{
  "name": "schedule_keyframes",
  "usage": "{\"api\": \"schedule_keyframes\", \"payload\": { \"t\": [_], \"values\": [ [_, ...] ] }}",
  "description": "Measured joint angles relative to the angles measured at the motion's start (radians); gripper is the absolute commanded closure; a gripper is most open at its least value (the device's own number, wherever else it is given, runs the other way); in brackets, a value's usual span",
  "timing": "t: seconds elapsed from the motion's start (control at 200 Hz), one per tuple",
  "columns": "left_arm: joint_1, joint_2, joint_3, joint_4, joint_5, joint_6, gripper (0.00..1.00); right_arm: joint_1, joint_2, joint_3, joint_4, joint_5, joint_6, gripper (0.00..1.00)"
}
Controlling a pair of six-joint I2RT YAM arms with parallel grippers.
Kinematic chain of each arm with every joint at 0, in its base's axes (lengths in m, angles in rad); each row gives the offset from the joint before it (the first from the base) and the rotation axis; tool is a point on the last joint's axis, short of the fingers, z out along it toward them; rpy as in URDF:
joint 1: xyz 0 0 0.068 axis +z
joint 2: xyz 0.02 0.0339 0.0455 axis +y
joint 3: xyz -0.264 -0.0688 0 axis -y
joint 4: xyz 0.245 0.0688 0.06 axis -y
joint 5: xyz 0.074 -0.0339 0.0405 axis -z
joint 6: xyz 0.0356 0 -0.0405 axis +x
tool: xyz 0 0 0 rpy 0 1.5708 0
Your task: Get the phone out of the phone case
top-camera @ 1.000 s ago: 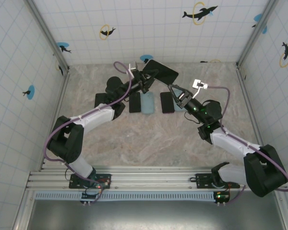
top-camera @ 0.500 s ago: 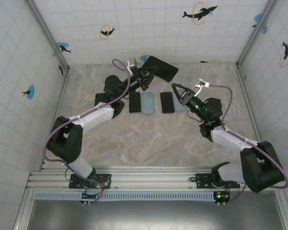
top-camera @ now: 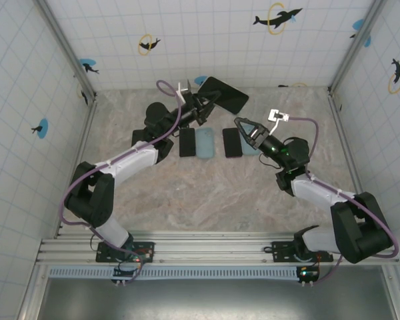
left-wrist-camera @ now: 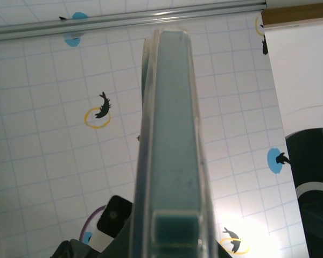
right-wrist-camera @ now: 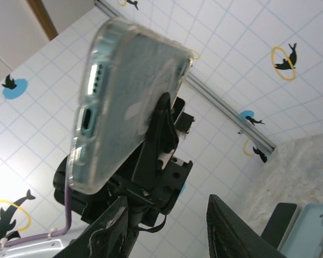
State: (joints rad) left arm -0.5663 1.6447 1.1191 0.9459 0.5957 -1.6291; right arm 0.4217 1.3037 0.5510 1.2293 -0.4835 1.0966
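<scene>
- Since a second ago, the left end effector (top-camera: 201,109) has carried the phone (top-camera: 221,95) a tiny bit closer to the far edge of the surface (top-camera: 187,193). The right end effector (top-camera: 245,127) has turned a little and has hardly changed its spot.
- Up in the air is where the phone is, above the middle of the far edge. It is not out yet; the clear phone case (right-wrist-camera: 97,107) wraps around it.
- Gripping tight, the left end effector pinches the case at one end. In the left wrist view the phone stands up thin, seen from its edge.
- With its fingers only partly spread, the right end effector holds nothing. It sits just on the near side of the phone's free end.
- Looking from the right wrist, the phone is right ahead and a bit higher than the two spread fingers (right-wrist-camera: 116,226).
- Long ways, the phone runs nearly along the far edge. It points away from the left end effector, toward the right side.
- I think the right arm is the one to reach next, because it is free and close to the loose end.
- Down on the surface, a row of other phones and cases (top-camera: 205,142) lies flat, nearer than the held phone.
</scene>
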Motion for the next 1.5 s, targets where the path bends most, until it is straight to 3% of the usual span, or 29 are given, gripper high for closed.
{"api": "schedule_keyframes", "payload": {
  "t": [0.225,0.771,1.501],
  "values": [
    [0.003,0.0,0.002,-0.011,0.0,0.01,1.0,0.02,0.011,0.019,0.067,-0.02,0.014,0.57],
    [0.005,0.0,0.002,-0.017,-0.001,0.009,1.0,0.021,0.026,0.043,0.079,-0.007,0.019,0.74],
    [0.012,0.001,0.002,-0.08,-0.032,0.032,1.0,0.004,0.001,0.066,-0.125,-0.005,0.006,0.82]
  ]
}}
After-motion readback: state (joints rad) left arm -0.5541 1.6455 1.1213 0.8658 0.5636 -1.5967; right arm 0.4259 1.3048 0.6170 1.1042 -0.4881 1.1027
